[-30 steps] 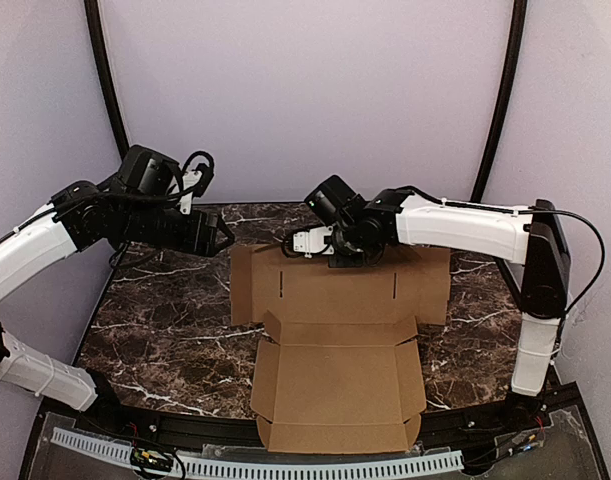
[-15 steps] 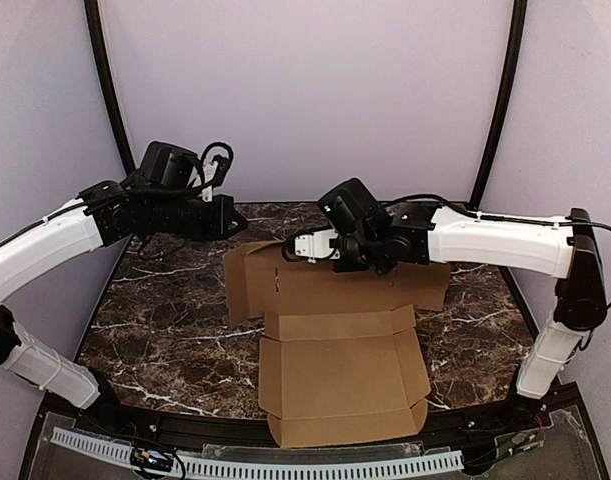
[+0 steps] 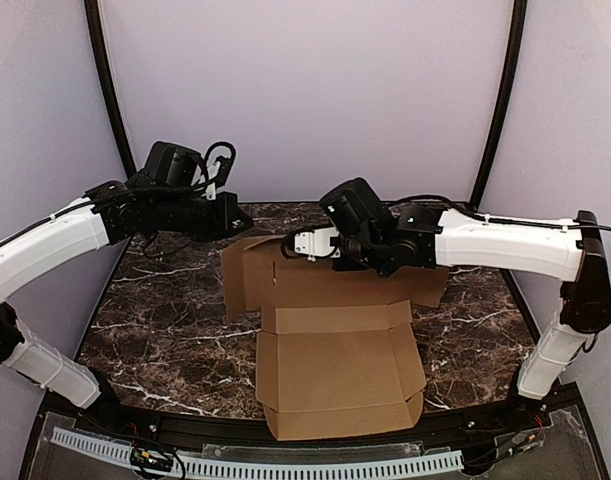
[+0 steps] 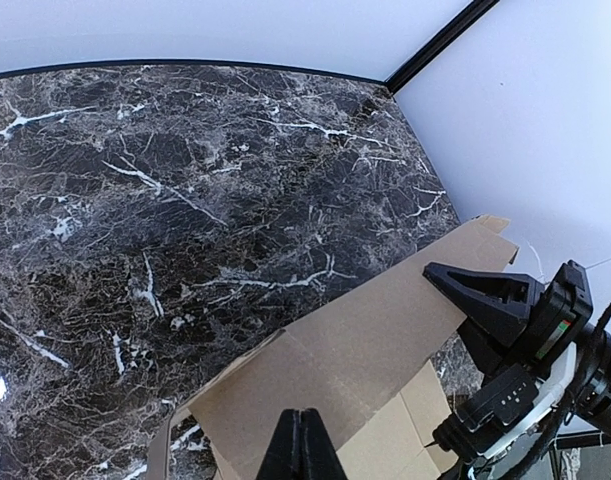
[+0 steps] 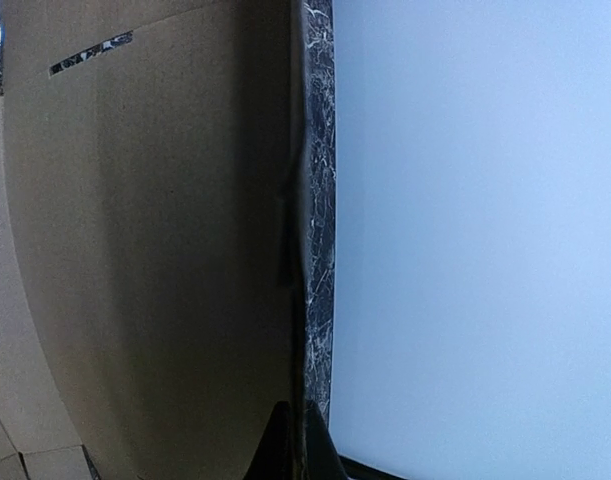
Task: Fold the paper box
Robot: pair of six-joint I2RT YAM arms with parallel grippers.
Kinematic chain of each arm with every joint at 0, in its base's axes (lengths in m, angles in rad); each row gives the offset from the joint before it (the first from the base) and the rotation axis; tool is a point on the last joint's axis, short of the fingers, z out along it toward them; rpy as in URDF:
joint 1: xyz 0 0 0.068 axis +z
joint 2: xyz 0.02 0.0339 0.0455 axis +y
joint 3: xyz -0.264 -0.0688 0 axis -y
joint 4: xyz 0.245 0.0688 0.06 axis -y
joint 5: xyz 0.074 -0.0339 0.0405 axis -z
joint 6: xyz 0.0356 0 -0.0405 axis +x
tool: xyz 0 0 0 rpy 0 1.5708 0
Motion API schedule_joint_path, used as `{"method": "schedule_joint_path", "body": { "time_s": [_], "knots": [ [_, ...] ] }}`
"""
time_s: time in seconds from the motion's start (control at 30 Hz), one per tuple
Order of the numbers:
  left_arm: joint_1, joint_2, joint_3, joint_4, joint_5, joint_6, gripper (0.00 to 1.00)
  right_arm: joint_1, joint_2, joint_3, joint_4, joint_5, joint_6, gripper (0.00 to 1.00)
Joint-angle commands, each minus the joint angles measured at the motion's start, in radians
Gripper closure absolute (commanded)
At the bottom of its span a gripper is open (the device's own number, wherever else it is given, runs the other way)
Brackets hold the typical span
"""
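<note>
from the top camera the paper box (image 3: 337, 372) lies on the marble table (image 3: 155, 310) from the middle toward 6 o'clock, its near tray part flat and its far panel tilted up; my right gripper (image 3: 290, 246) is clenched on that panel's 12 o'clock edge and my left gripper (image 3: 247, 222) hangs pinched together by its 10 o'clock corner. in the left wrist camera my left fingers (image 4: 285, 455) meet at 6 o'clock over the cardboard, and i cannot tell whether they nip it. in the right wrist camera my right fingers (image 5: 315, 455) are closed at 6 o'clock on the card's edge, which runs up toward 12 o'clock.
</note>
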Motion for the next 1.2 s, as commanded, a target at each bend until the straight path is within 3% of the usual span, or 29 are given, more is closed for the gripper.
{"method": "schedule_joint_path", "body": {
  "time_s": [0.0, 0.73, 1.17],
  "knots": [
    [0.004, 0.009, -0.016, 0.009, 0.035, -0.011, 0.99, 0.01, -0.016, 0.046, 0.047, 0.03, 0.046, 1.0],
    [0.004, 0.075, 0.022, 0.01, 0.03, -0.061, 0.99, 0.067, 0.068, 0.201, -0.117, -0.005, 0.352, 1.0],
    [0.004, 0.095, 0.016, 0.094, 0.139, -0.116, 0.99, 0.07, 0.136, 0.24, -0.177, -0.088, 0.519, 1.0]
  ]
}}
